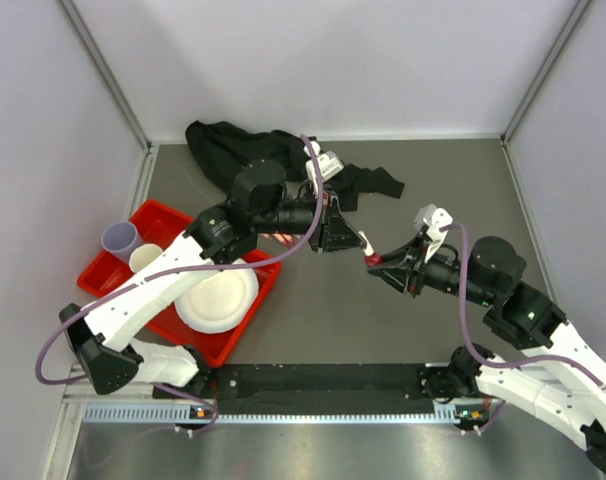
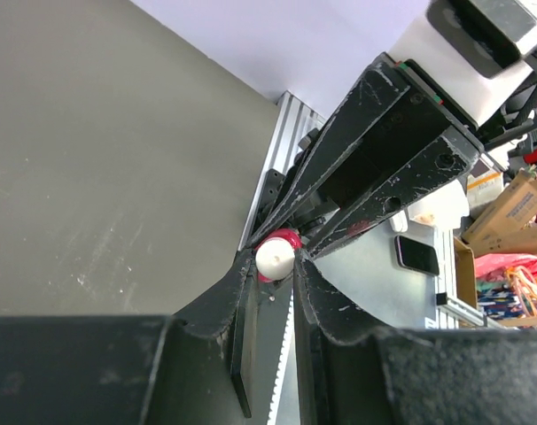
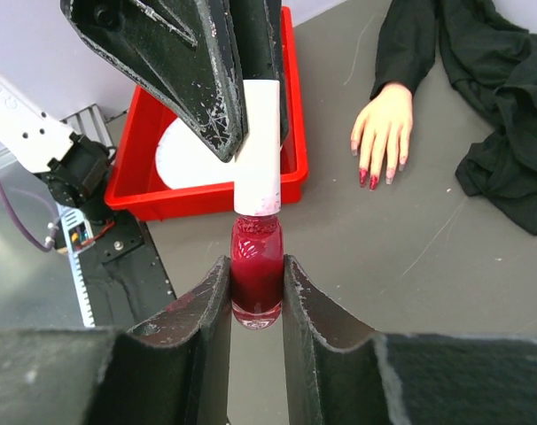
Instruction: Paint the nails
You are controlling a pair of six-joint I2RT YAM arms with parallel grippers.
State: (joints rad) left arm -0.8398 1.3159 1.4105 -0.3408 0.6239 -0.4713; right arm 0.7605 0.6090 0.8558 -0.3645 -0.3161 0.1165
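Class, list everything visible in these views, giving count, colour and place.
nail polish bottle: 1, dark red, between both pincers
cap: 1, white, on bottle
mannequin hand: 1, pale, flat on table
nails: several, dark red, its fingertips
sleeve: 1, black, behind hand
tray: 1, red, table's left
plate: 1, white, in tray
cups: 2, lavender and cream, in tray
table: 1, grey, underneath
left pincer: 1, black, shut on cap
right pincer: 1, black, shut on bottle
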